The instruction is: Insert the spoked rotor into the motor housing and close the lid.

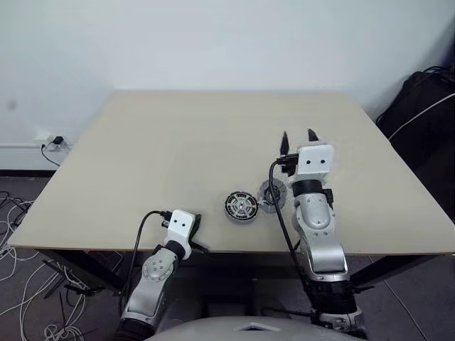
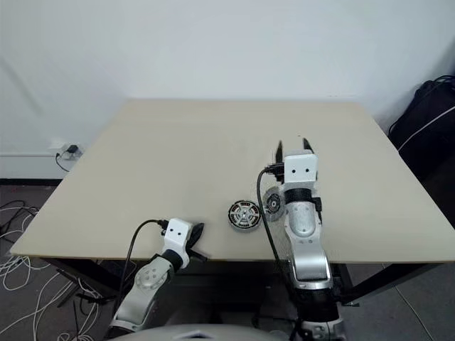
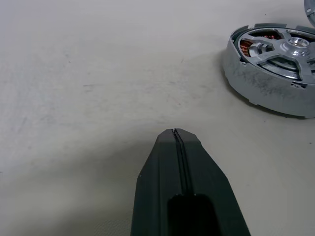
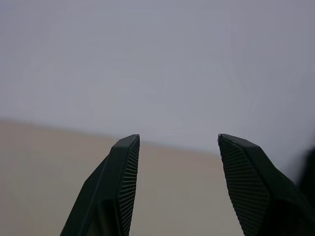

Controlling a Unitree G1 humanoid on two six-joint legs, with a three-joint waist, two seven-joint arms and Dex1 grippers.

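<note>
beige table (image 1: 178,156) against a white wall. housing (image 1: 241,207) near the front edge, spoked rotor seated in it, copper showing between the spokes. lid (image 1: 271,194) just beside it, half hidden behind the right arm. right gripper (image 1: 298,135) raised, jaws apart, empty. left gripper (image 3: 175,133) low, jaws pressed together.

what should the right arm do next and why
Probably lower the right gripper back toward the lid and take hold of it. Its fingers are open, empty and raised, pointing at the wall, while the lid lies on the table beside the motor housing, which already shows the spoked rotor inside.
</note>
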